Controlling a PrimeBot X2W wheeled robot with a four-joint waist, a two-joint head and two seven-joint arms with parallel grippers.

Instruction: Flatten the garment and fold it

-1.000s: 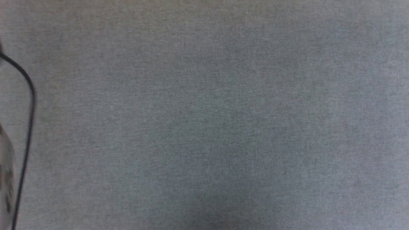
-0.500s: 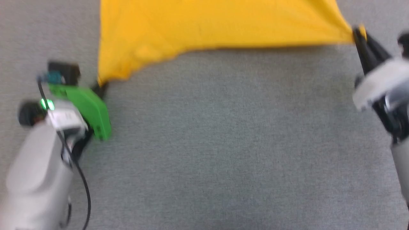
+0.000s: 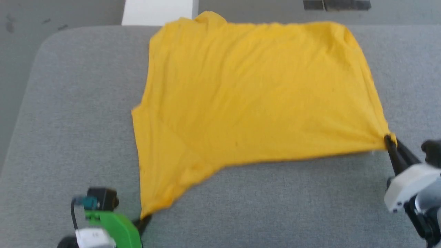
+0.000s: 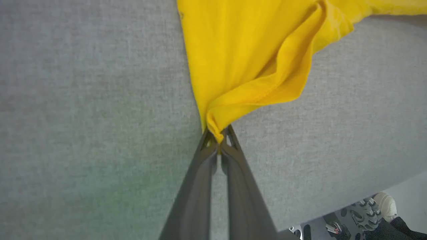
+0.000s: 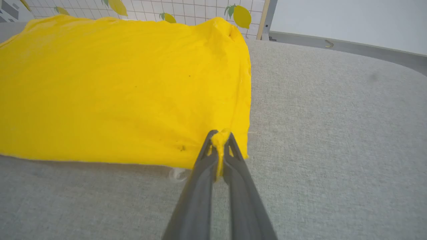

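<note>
You've got the garment (image 3: 255, 100) spread on the grey surface (image 3: 69, 103). In the head view it fills from centre up to 12 o'clock, and its far edge reaches the surface's far rim. The side facing up is plain mustard yellow w/ soft creases. The near edge isn't straight: it runs from a low point at 7 o'clock up and across to a corner at approx. 3 o'clock, so the cloth is drawn out btwn those two points.

Your left tool (image 3: 144, 220) sits at 7 o'clock in the head view, next to a green housing (image 3: 113, 229). Its jaws are pinched together on the garment's near-left corner. In the left wrist view the cloth bunches into a small fold right at the tips, then fans out toward 12 o'clock, w/ a loose flap curling at 1 o'clock.

Your right tool (image 3: 390, 139) is at approx. 3 o'clock, fingers pointing toward 11. Its jaws are closed on the near-right corner. The right wrist view shows a sliver of yellow squeezed btwn the fingers. From there the cloth spreads toward 9–11 o'clock w/ a shadow under its near edge.

Beyond the surface:
- A white block (image 3: 158, 12) sits at 11–12 o'clock in the head view.
- A tiled wall (image 5: 200, 13) w/ lemon prints is at 12 in the right wrist view.
- A person's pale shoe (image 4: 387, 205) is at 4–5 o'clock in the left wrist view.
</note>
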